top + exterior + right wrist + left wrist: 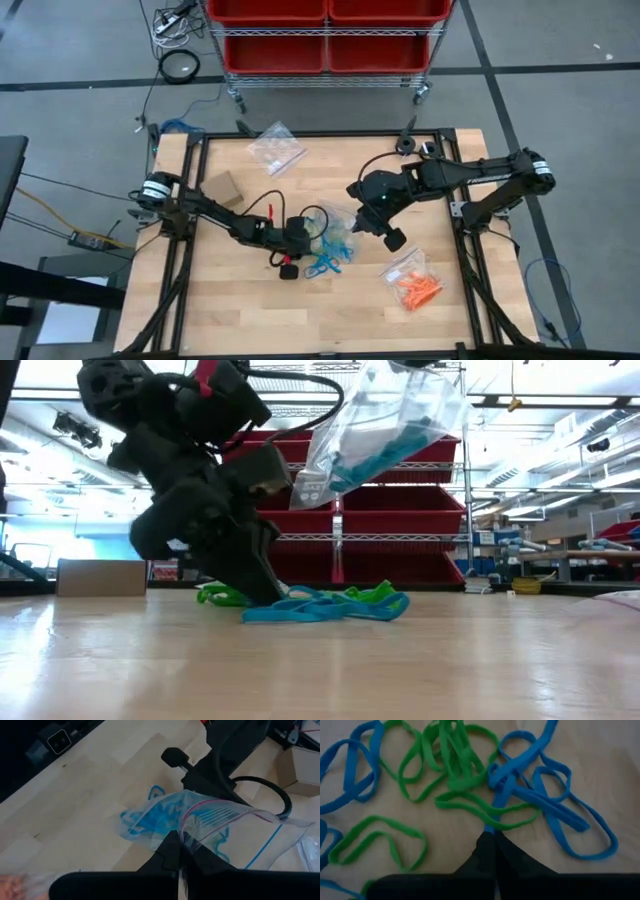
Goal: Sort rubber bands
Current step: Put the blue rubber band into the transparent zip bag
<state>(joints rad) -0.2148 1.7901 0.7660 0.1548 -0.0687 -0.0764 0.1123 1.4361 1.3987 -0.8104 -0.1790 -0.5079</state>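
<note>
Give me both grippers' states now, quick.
Left gripper: shut on a blue rubber band in the pile.
Right gripper: shut on the clear bag, held up.

no text, labels or numbers legible

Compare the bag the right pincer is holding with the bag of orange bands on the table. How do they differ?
The held bag hangs lifted off the table in the right pincer; the orange bag lies flat on the wood near the right edge. The held bag contains blue bands; the orange bag contains orange ones. Both are clear plastic.
</note>
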